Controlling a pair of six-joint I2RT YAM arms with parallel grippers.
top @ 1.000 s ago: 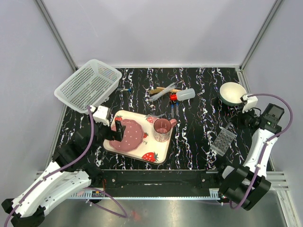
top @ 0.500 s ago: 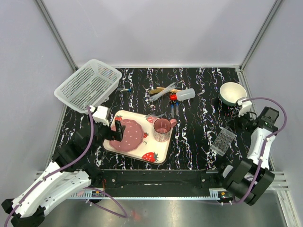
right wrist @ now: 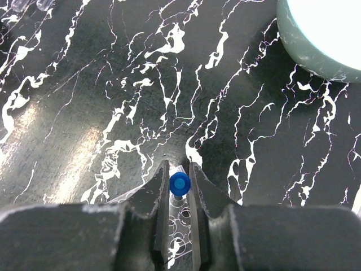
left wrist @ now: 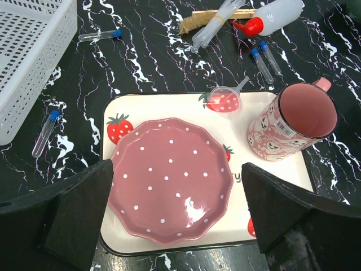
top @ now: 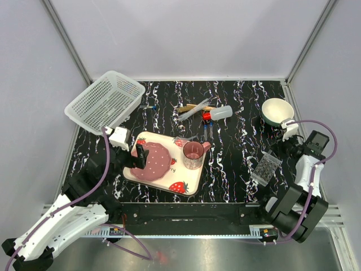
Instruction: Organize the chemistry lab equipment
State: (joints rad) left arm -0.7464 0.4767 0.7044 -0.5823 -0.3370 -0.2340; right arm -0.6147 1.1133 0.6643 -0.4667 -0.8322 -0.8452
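While my right tool (right wrist: 179,169) is clamped on a tube (right wrist: 179,183), seen end-on by its blue cap, I list the rest as follows.

Right tool: fingers closed on the tube, directly over the rack (top: 266,168). I cannot tell whether the tube's lower end sits in a hole.

Left tool (left wrist: 177,175): fingers wide apart, holding nothing, hanging over the plate (left wrist: 169,192).

Rack: clear and perforated, on the right of the black marbled surface (top: 237,141), on the near side of the bowl (top: 277,111).

Bottle (left wrist: 279,10): on its side at the far middle, red cap pointing left.

Wooden tool (left wrist: 198,16): just left of the bottle cap, crossed by the droppers (left wrist: 211,28).

Tube pair (left wrist: 271,58): blue-capped, side by side, just on the near side of the bottle cap and beyond the cup (left wrist: 293,124).

Far tube (left wrist: 101,35): blue-capped, lying just beside the basket (left wrist: 28,56).

Near tube (left wrist: 44,132): blue-capped, between the basket and the tray (left wrist: 113,113).

Tray: strawberry print, carrying the plate on the left, the cup on the right and a small clear funnel (left wrist: 225,101) at its far edge.
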